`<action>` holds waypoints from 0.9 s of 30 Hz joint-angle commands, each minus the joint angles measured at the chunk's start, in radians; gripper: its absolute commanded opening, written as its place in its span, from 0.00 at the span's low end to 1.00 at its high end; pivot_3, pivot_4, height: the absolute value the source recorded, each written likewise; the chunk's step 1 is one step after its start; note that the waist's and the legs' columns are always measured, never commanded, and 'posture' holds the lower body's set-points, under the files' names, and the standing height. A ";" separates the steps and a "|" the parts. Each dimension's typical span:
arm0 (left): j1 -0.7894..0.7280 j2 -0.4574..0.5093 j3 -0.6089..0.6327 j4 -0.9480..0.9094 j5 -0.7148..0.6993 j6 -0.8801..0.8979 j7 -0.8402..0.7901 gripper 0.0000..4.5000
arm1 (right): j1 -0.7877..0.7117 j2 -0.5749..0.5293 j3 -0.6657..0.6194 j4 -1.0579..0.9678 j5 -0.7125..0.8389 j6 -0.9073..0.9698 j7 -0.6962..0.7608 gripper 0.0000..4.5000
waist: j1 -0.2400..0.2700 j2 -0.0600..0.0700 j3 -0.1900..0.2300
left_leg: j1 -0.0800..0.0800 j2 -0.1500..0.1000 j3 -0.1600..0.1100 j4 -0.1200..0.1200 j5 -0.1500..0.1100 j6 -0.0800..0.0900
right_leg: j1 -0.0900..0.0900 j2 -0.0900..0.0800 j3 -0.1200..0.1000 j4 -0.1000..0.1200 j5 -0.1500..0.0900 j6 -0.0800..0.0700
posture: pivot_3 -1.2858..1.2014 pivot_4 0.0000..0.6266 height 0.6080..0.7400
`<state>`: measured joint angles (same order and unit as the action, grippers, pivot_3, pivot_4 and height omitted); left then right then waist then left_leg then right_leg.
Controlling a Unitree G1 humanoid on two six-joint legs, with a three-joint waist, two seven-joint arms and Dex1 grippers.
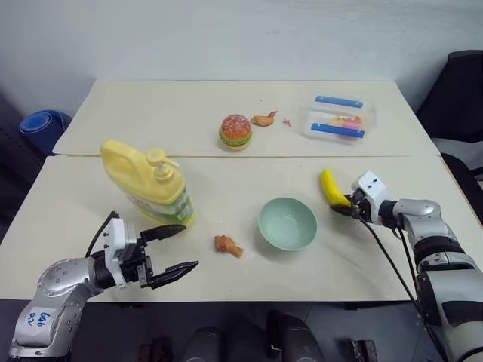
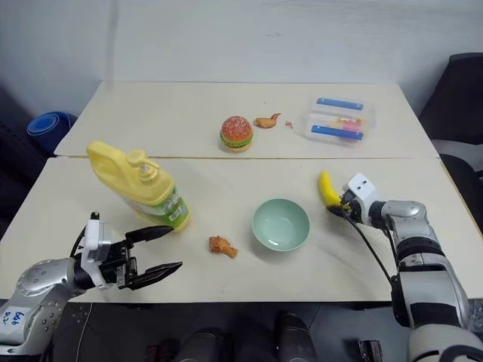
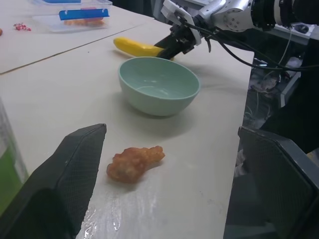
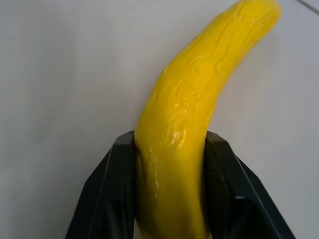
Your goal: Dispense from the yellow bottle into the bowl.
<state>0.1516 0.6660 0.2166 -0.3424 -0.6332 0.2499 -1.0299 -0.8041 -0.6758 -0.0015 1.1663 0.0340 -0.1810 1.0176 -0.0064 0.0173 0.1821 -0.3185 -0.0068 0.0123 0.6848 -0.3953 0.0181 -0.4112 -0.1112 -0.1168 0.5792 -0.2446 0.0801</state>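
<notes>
Nothing has been dispensed: the bowl (image 1: pixel 287 223) sits dry at mid-counter, and the bottle (image 1: pixel 148 183) stands untouched to its left, leaning slightly. The left gripper (image 1: pixel 172 248) hovers just before the bottle with its jaws wide apart. The right gripper (image 4: pixel 169 164) has its jaws clamped on the banana (image 4: pixel 192 114) right of the bowl. Gripping and pumping the bottle remain. The bottle is smooth moulded plastic with a pump top; the bowl is plain, round and glossy; the banana looks waxy and ridged.
</notes>
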 commanded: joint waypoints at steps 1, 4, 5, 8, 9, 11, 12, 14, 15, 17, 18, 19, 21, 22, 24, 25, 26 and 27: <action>0.029 0.004 0.020 -0.032 -0.020 -0.002 -0.013 1.00 | 0.047 -0.096 -0.088 -0.086 0.074 0.012 0.053 0.29 | 0.005 0.000 0.000 | 0.000 0.000 0.000 0.000 0.000 0.000 | 0.000 0.000 0.000 0.000 0.000 0.000 | 0.52 0.24 1.00; 0.041 0.002 0.025 -0.032 -0.019 -0.005 -0.015 1.00 | 0.138 -0.177 -0.127 -0.149 0.082 0.041 0.051 0.29 | 0.011 0.000 0.000 | -0.001 0.000 -0.001 0.000 0.000 0.000 | 0.001 0.000 -0.001 -0.002 0.000 0.000 | 0.52 0.24 1.00; 0.042 0.002 0.026 -0.031 -0.019 -0.005 -0.016 1.00 | 0.161 -0.193 -0.136 -0.168 0.083 0.053 0.043 0.29 | 0.011 0.000 0.000 | -0.001 0.000 -0.002 0.000 0.000 0.000 | 0.001 -0.001 -0.002 -0.002 0.000 0.000 | 0.52 0.24 1.00; 0.043 0.000 0.030 -0.027 -0.052 0.045 -0.001 1.00 | 0.230 -0.232 -0.163 -0.188 0.081 0.083 -0.003 0.29 | 0.003 0.000 0.000 | 0.000 0.000 -0.002 0.000 0.000 0.000 | 0.002 -0.001 -0.001 -0.004 0.000 0.000 | 0.52 0.24 1.00; 0.044 0.002 0.030 -0.024 -0.060 0.058 -0.004 1.00 | 0.255 -0.239 -0.170 -0.183 0.085 0.093 0.000 0.29 | 0.001 0.001 0.000 | 0.000 0.000 -0.001 0.000 0.000 -0.001 | 0.002 -0.001 -0.001 -0.004 0.000 0.000 | 0.52 0.24 1.00; 0.036 0.005 0.028 -0.005 -0.049 0.051 -0.016 1.00 | 0.281 -0.230 -0.179 -0.160 0.089 0.085 -0.006 0.29 | -0.004 0.001 0.000 | 0.001 0.001 0.000 0.000 -0.001 -0.001 | 0.002 0.000 -0.001 -0.004 0.000 0.000 | 0.52 0.24 1.00; 0.029 0.005 0.031 0.010 -0.040 0.042 -0.022 1.00 | 0.282 -0.213 -0.189 -0.139 0.091 0.062 -0.034 0.29 | -0.007 0.001 0.000 | 0.001 0.001 0.000 0.000 0.000 -0.001 | 0.001 0.000 0.000 -0.003 0.000 0.000 | 0.52 0.24 1.00; 0.024 0.016 0.037 0.030 -0.028 0.029 -0.040 1.00 | 0.279 -0.198 -0.184 -0.111 0.080 0.051 -0.051 0.37 | -0.012 0.001 0.000 | 0.001 0.001 0.001 0.000 0.000 -0.002 | 0.001 0.001 0.000 -0.003 0.000 0.000 | 0.52 0.24 1.00; 0.024 0.021 0.041 0.035 -0.029 0.030 -0.047 1.00 | 0.277 -0.198 -0.178 -0.105 0.071 0.034 -0.059 0.45 | -0.015 0.001 0.000 | 0.001 0.001 0.001 0.000 0.000 -0.002 | 0.002 0.001 0.000 -0.003 0.000 0.000 | 0.52 0.24 1.00; 0.027 0.033 0.053 0.053 -0.020 0.012 -0.066 1.00 | 0.276 -0.200 -0.177 -0.100 0.072 0.012 -0.045 0.59 | -0.019 0.002 0.001 | 0.002 0.001 0.001 0.000 0.000 -0.002 | 0.001 0.001 0.000 -0.002 0.000 0.000 | 0.52 0.24 1.00; 0.031 0.039 0.062 0.063 -0.014 -0.001 -0.076 1.00 | 0.281 -0.205 -0.178 -0.107 0.076 0.007 -0.028 0.66 | -0.020 0.002 0.001 | 0.001 0.001 0.001 0.000 0.000 -0.002 | 0.001 0.001 0.000 -0.001 0.000 0.000 | 0.52 0.24 1.00; 0.042 0.048 0.067 0.070 -0.006 -0.017 -0.094 1.00 | 0.292 -0.212 -0.178 -0.127 0.080 -0.030 -0.003 0.74 | -0.020 0.002 0.001 | 0.001 0.001 0.001 0.000 0.000 -0.002 | 0.001 0.001 0.000 0.000 0.000 0.000 | 0.52 0.24 1.00; 0.074 0.062 0.076 0.069 -0.004 -0.032 -0.133 1.00 | 0.315 -0.227 -0.174 -0.179 0.081 -0.092 0.035 0.87 | -0.020 0.002 0.001 | 0.001 0.001 0.001 0.000 0.000 -0.002 | 0.001 0.001 0.000 0.001 0.000 0.000 | 0.52 0.24 1.00; 0.087 0.065 0.079 0.068 -0.008 -0.035 -0.145 1.00 | 0.327 -0.230 -0.174 -0.225 0.092 -0.117 0.065 0.94 | -0.020 0.002 0.001 | 0.001 0.001 0.001 0.000 0.000 -0.002 | 0.001 0.001 0.000 0.001 0.000 0.000 | 0.52 0.24 1.00; 0.104 0.056 0.093 0.075 -0.010 -0.058 -0.150 1.00 | 0.360 -0.225 -0.184 -0.376 0.139 -0.093 0.121 1.00 | -0.020 0.003 0.001 | 0.001 0.001 0.001 0.000 0.000 -0.002 | 0.001 0.001 0.000 0.000 0.000 0.000 | 0.52 0.24 1.00; 0.106 0.050 0.103 0.084 -0.007 -0.073 -0.147 1.00 | 0.385 -0.221 -0.188 -0.483 0.177 -0.049 0.150 1.00 | -0.019 0.003 0.001 | 0.001 0.001 0.001 0.000 0.000 -0.002 | 0.001 0.001 0.000 -0.001 0.000 0.000 | 0.52 0.24 1.00; 0.110 0.045 0.114 0.095 -0.005 -0.088 -0.145 1.00 | 0.413 -0.218 -0.186 -0.625 0.222 0.037 0.163 1.00 | -0.018 0.003 0.001 | 0.001 0.001 0.001 0.000 0.000 -0.001 | 0.001 0.001 0.000 -0.004 0.000 0.000 | 0.52 0.24 1.00; 0.115 0.040 0.125 0.102 -0.003 -0.096 -0.140 1.00 | 0.441 -0.222 -0.174 -0.773 0.265 0.136 0.175 1.00 | -0.016 0.003 0.001 | 0.002 0.001 0.000 0.000 0.000 -0.002 | 0.001 0.001 0.000 -0.003 0.000 0.000 | 0.52 0.24 1.00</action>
<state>0.2582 0.7082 0.3041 -0.2507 -0.6387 0.1830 -1.1685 -0.3705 -0.8747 -0.1633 0.5814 0.2205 -0.1416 1.1629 -0.0228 0.0207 0.1834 -0.3171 -0.0053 0.0118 0.6844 -0.3955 0.0164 -0.4104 -0.1108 -0.1166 0.5759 -0.2447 0.0799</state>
